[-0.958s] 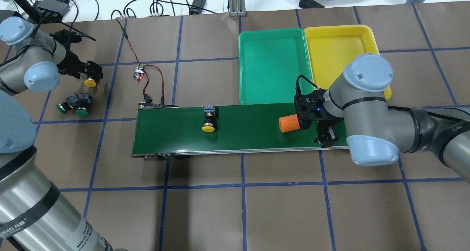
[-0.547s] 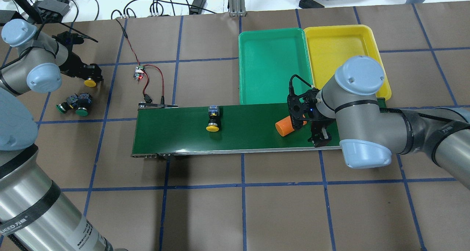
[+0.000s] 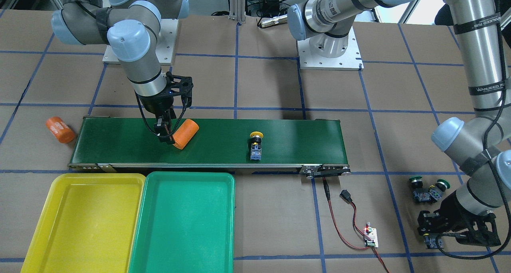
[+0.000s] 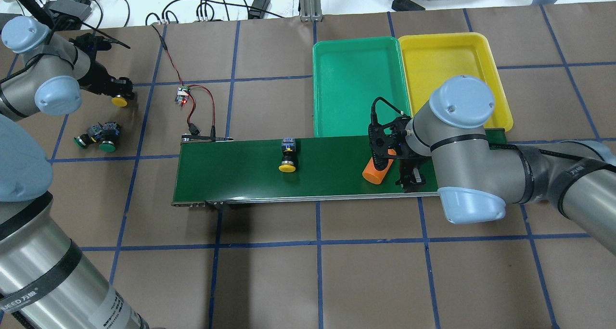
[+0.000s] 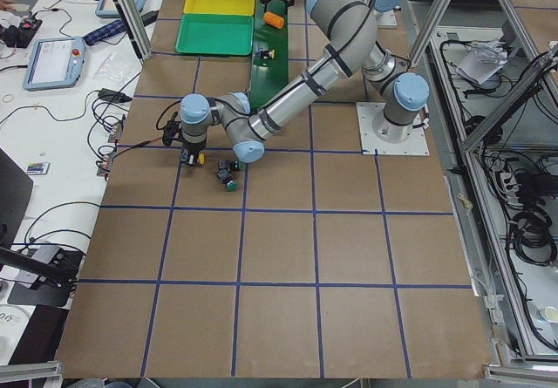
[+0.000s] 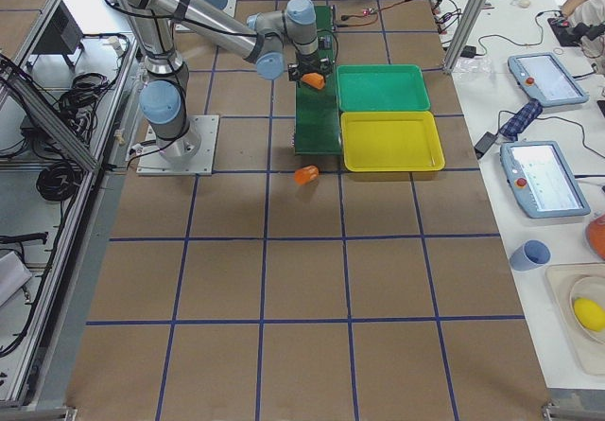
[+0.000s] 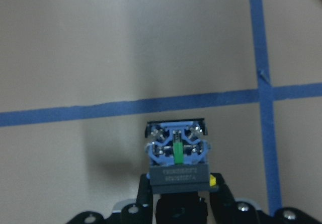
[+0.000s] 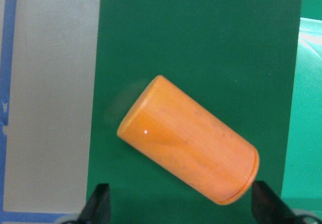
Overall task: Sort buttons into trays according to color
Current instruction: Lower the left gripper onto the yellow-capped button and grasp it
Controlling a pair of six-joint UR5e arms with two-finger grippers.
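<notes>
My left gripper (image 4: pixel 119 92) is shut on a yellow-capped button (image 4: pixel 119 100) at the table's far left; its blue-grey contact block (image 7: pixel 177 156) shows in the left wrist view. Two green-capped buttons (image 4: pixel 98 137) lie together on the table near it. A second yellow-capped button (image 4: pixel 288 159) lies on the conveyor belt (image 4: pixel 231 168). My right gripper (image 4: pixel 409 179) is open over the belt's right part, its fingers (image 8: pixel 100 204) either side of an orange cylinder (image 8: pixel 188 138). The green tray (image 4: pixel 356 86) and yellow tray (image 4: pixel 447 69) stand side by side beyond the belt, with nothing in them.
A second orange cylinder (image 3: pixel 60 129) lies on the table off the belt's end by the right arm. A small circuit board (image 4: pixel 182 95) with red and black wires runs to the belt's left end.
The yellow button on the belt has moved right. My right gripper has moved left along the belt and the orange cylinder has turned. My left gripper has shifted slightly and closed on its button.
</notes>
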